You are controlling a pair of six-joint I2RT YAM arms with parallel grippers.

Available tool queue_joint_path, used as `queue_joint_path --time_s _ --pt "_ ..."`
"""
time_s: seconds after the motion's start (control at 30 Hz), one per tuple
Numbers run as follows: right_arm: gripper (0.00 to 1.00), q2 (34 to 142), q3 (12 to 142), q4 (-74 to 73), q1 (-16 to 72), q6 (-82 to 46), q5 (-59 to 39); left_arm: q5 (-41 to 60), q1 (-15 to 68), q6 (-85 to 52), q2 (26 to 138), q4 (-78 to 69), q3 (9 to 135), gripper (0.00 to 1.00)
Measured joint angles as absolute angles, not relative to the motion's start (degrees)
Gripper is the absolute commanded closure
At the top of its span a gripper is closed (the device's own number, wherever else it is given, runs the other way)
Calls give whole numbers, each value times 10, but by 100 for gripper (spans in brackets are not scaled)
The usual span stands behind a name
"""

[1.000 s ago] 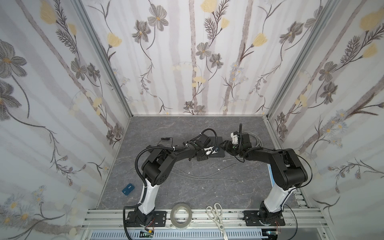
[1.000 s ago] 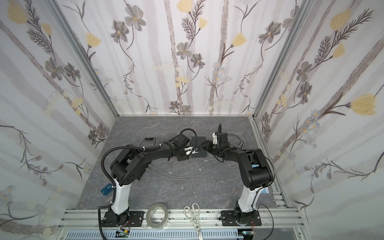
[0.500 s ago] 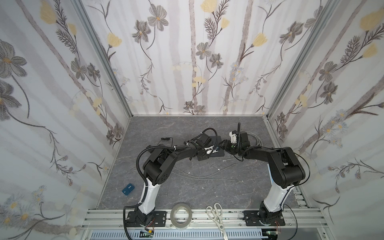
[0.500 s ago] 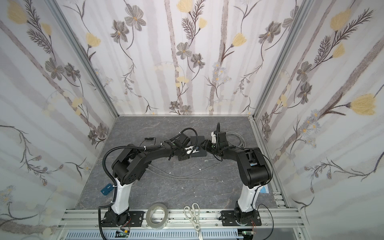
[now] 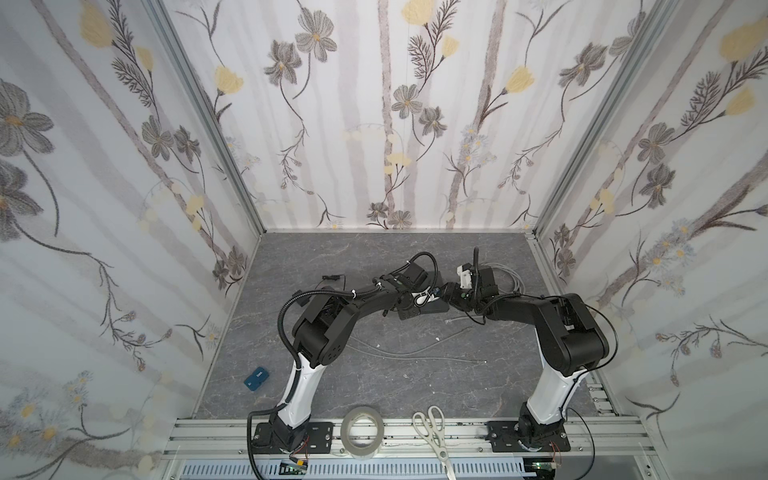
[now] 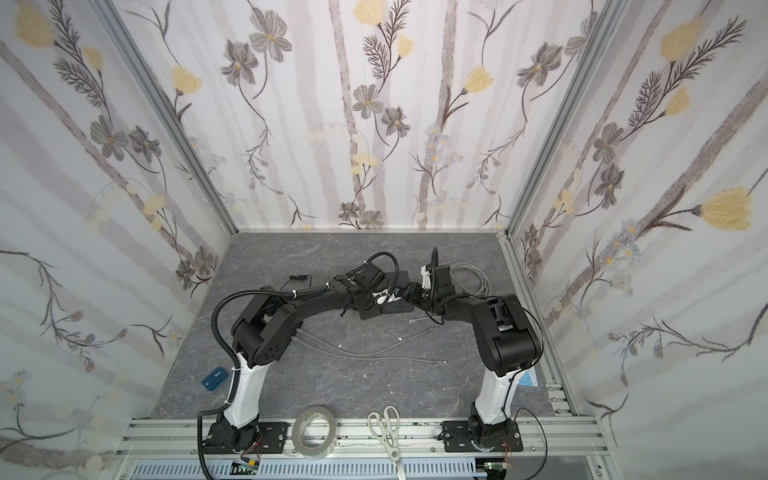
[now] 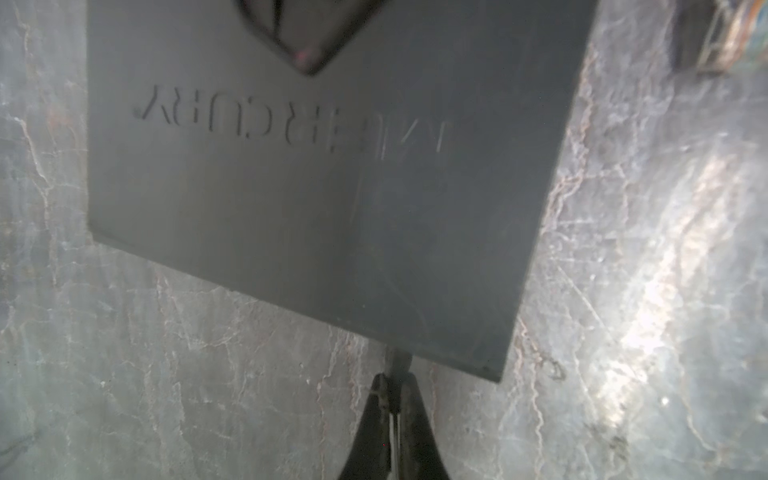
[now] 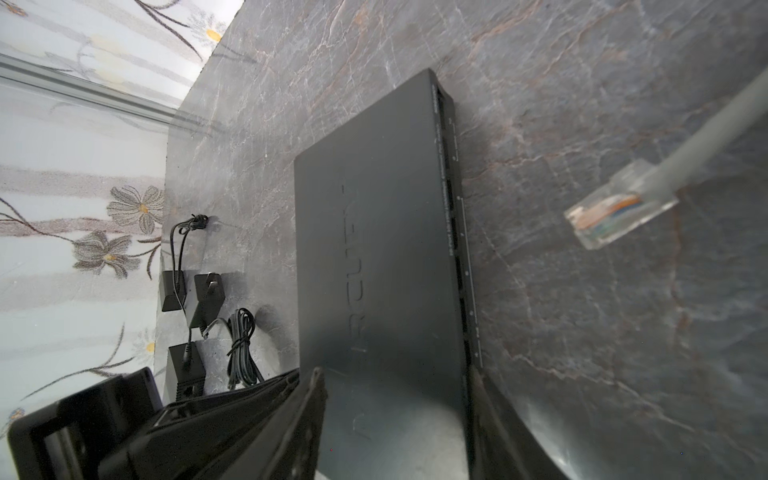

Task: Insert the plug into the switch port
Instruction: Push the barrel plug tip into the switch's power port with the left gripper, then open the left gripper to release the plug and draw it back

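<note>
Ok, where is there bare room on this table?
Bare table: the back strip between the rear wall and the switch; the front stretch between the loose cable and the rail. Crowded: the middle, where the left gripper and right gripper meet at the switch, and the back right corner, with the coiled cable.

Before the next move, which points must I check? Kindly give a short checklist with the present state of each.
1. Plug held by a hand: not ok; none holds it, and it is apart from the switch.
2. Port row free of cables: ok, as far as visible.
3. Left hand open for the plug: not ok; shut, at the switch's edge.
4. Right hand steadying the switch: cannot tell; it straddles one end, contact unclear.
</note>
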State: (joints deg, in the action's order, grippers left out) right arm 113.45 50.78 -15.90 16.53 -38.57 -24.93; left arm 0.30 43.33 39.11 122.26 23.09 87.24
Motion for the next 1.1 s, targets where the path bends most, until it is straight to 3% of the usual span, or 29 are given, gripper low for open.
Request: queue_joint_path --time_s 0.4,0.47,0.6,1.1 --pt "45 1134 506 -168 168 -390 -234 0 442 375 1240 258 898 100" --pt "45 1133 505 -170 168 -390 -233 -1 442 375 1240 257 898 86" --pt "46 1118 492 -169 167 -395 -236 2 441 375 1230 217 871 76" --pt "44 1094 462 -197 155 -405 -275 11 423 359 1177 110 785 63"
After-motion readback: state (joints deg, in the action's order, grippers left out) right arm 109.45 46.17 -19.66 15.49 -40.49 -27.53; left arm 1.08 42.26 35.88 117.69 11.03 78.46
